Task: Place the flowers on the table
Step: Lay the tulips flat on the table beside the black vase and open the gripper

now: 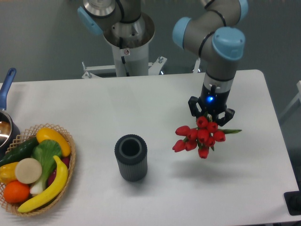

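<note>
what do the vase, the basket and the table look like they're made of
Vase: probably matte dark grey plastic or rubber; ribbed, no shine.
Basket: woven wicker or rattan, tan, with an open lattice rim.
Table: smooth matte white top, likely laminate; the material is uncertain.

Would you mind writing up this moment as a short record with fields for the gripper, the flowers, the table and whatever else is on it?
gripper: pointing down over the right part of the table, shut on the flowers
flowers: red tulip bunch, held above the tabletop, shadow below them
table: white, flowers not yet resting on it
vase: dark ribbed cylinder, upright, left of the flowers
basket: fruit and vegetables, at the left edge
pot: blue handle, far left, partly out of view
</note>
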Tool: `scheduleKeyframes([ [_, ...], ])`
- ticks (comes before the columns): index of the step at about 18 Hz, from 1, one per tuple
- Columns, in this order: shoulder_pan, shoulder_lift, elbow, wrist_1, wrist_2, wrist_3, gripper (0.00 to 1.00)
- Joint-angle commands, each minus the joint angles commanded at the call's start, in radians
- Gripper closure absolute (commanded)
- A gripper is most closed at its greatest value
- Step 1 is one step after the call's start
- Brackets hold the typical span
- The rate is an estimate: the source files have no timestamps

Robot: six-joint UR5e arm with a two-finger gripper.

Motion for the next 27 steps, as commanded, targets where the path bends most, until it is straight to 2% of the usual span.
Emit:
scheduleKeyframes([
  [10, -0.02, -0.086, 0.006, 0.003, 0.002, -0.005, 0.56],
  [20, -0.032, -0.121, 0.029, 0.005, 0.0, -0.008, 0.55],
  [22, -0.032, -0.121, 0.035, 0.006, -0.002, -0.003, 0.38],
  [23, -0.032, -0.12, 0.04, 0.006, -0.002, -0.003, 0.34],
  [25, -0.031, -0.115, 0.043, 0.009, -0.002, 0.0, 0.1],
  [27, -0.031, -0.111, 0.046, 0.011, -0.002, 0.002, 0.02],
])
